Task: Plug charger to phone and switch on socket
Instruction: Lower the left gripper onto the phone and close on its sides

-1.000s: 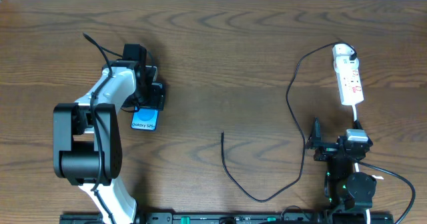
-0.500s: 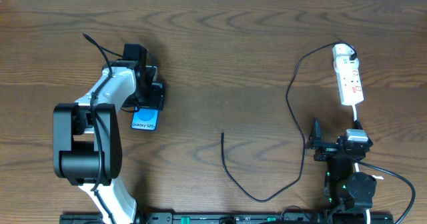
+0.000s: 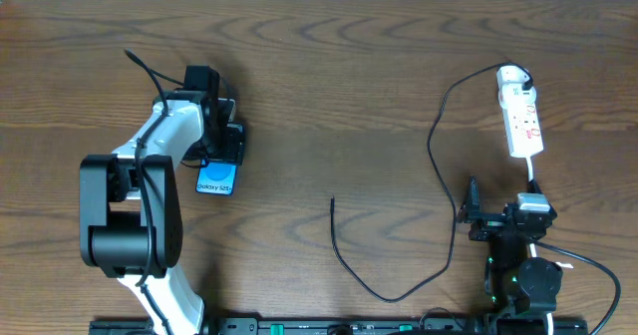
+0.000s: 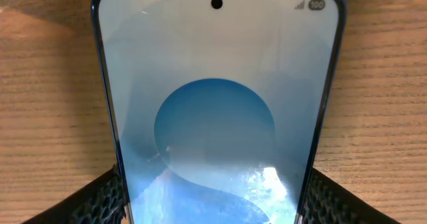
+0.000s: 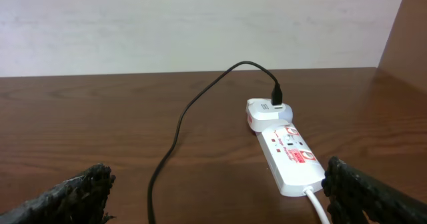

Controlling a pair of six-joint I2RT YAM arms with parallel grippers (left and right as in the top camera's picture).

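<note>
a: what are your left jaws doing?
b: they look pressed onto the phone (image 4: 213,117). the textured pads (image 4: 100,199) meet its two long edges, screen up. you can't tell whether it rests on the bench (image 3: 329,86) or hangs just above it.
a: what could go wrong there?
b: you're holding a slick, thin slab by narrow edges. i'd judge a push from the plug could pivot it or slide it out between the pads. its port shows in no view, so you can't confirm which end to aim for.
a: and your right jaws?
b: spread wide, nothing between their pads (image 5: 73,196). the socket (image 5: 290,154) lies just ahead of them, slightly to their right, white with red marks. its white cord (image 5: 319,209) runs back toward them.
a: the charger?
b: the charger (image 3: 439,146) is a thin black cable, seated in a white adapter (image 5: 265,111) at the socket's far end. it curls back past your right jaws, and its plug tip (image 3: 332,202) lies loose on the bench, well apart from both jaws. it's limp and the tip is tiny, so you could pinch it crooked, or drag the slack and tug the socket.
a: the phone's look?
b: blue screen, round pattern, dark rim, punch-hole camera at the end farthest from the jaws.
</note>
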